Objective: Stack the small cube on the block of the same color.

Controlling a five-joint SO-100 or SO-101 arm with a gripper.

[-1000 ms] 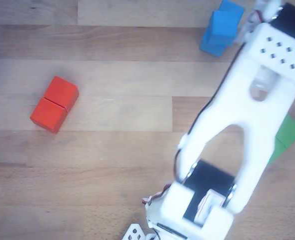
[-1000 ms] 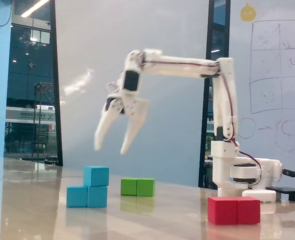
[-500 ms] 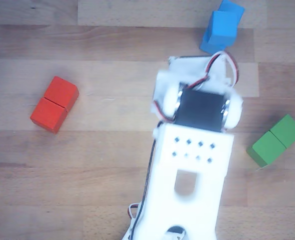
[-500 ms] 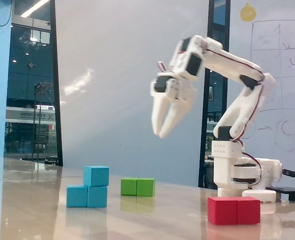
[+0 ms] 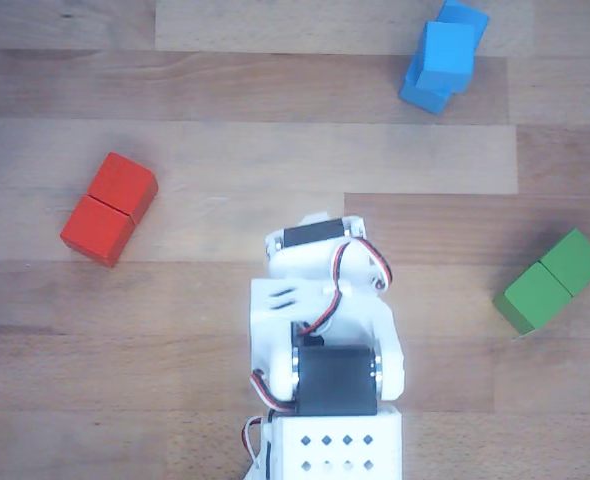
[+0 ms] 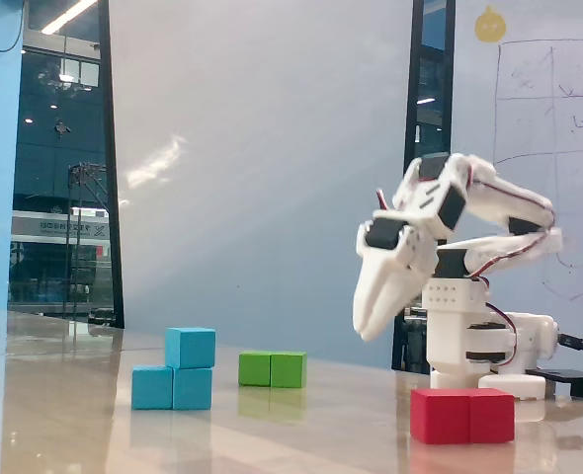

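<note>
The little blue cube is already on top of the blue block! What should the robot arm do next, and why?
Probably just fold back a little further and rest. In the fixed view the small cube sits on the blue block, over its right half, and the gripper hangs in the air well away from it, holding nothing. The red block and green block need no moving.

There is one small blue cube (image 6: 191,348), and it sits on top of one long blue block (image 6: 171,388). There is one long red block (image 5: 108,208) and one long green block (image 5: 553,280). That makes three long blocks, one of each colour, each showing a seam across its middle, and a single small cube. There is one white robot arm (image 6: 450,267) with one gripper (image 6: 367,326). All of it stands on one wooden table (image 5: 215,120).
</note>
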